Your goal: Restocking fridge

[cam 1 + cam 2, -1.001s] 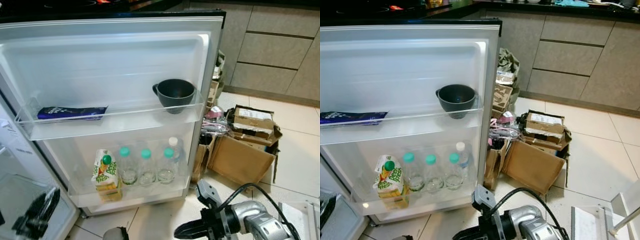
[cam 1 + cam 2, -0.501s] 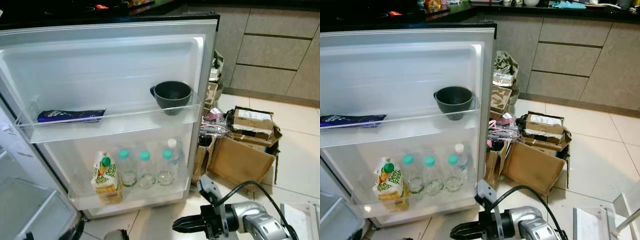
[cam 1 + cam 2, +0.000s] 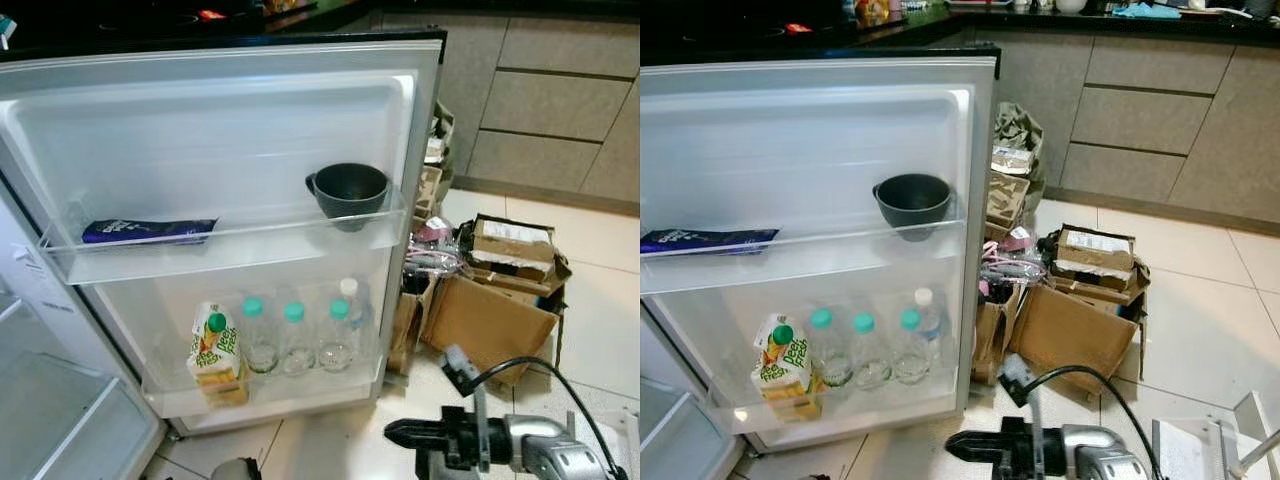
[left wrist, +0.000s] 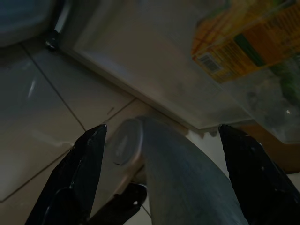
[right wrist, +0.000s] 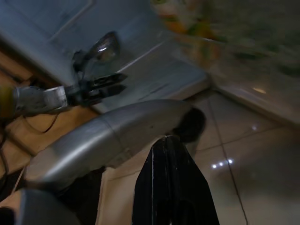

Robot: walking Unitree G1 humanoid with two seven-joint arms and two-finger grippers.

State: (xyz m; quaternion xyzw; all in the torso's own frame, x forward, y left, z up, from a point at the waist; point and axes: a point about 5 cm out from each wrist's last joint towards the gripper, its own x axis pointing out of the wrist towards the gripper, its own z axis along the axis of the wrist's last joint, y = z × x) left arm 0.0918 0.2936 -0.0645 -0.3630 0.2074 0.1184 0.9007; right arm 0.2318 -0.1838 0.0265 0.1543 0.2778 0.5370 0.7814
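The fridge door point(image 3: 230, 150) stands open. Its upper shelf point(image 3: 230, 250) carries a dark blue packet point(image 3: 148, 231) lying flat at the left and a dark bowl point(image 3: 348, 191) at the right. The lower shelf point(image 3: 270, 385) holds a juice carton point(image 3: 214, 350) beside three green-capped bottles point(image 3: 290, 338) and one white-capped bottle point(image 3: 349, 300).

The right gripper point(image 3: 400, 434) hangs low over the tiled floor point(image 3: 590, 250) before the door, jaws closed and holding nothing.

The left wrist view shows the left gripper point(image 4: 161, 140) with jaws spread wide, empty, near the door's bottom edge and the carton.

Opened cardboard boxes point(image 3: 495, 290) lie right of the door, before grey cabinets point(image 3: 560, 100).
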